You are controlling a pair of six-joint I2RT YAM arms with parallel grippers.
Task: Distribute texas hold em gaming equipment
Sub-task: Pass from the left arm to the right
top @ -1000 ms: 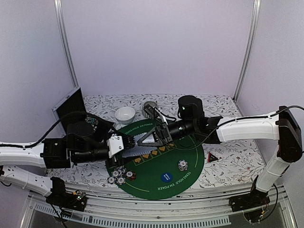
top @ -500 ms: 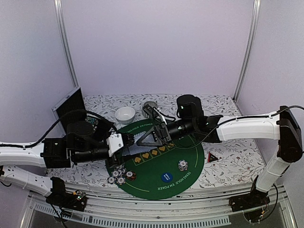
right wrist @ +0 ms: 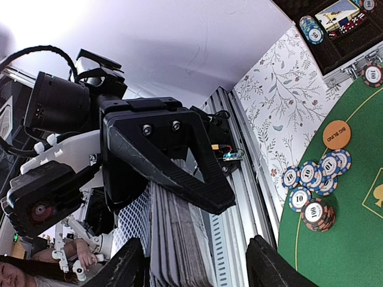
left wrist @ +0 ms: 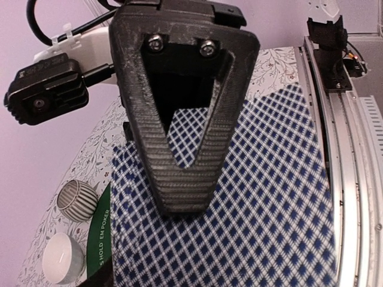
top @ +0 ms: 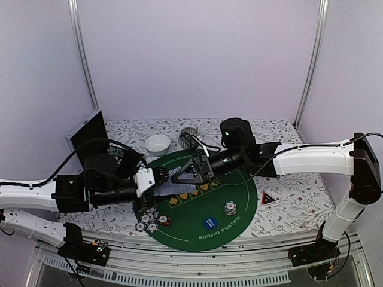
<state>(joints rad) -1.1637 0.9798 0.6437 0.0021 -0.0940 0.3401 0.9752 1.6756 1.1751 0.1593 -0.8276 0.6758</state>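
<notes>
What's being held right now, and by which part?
The left tool holds the card deck by the end toward its own wrist; the contact itself is hidden. The right tool stands open around the deck's other end, not gripping.

Plain lilac walls [top: 197, 54] on three sides, two silvery posts [top: 84, 60] up the back corners. Table [top: 299, 197] wore a white floral cloth, aluminium rail [top: 239, 256] along its near edge.

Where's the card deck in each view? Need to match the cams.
Top external: card deck at centre, over the far-left part of the green mat.
Left wrist: its checked back fills the centre and lower right.
Right wrist: edge-on, bottom centre.
Shared landmark: the green mat, bottom left in left wrist, lower right in right wrist.
</notes>
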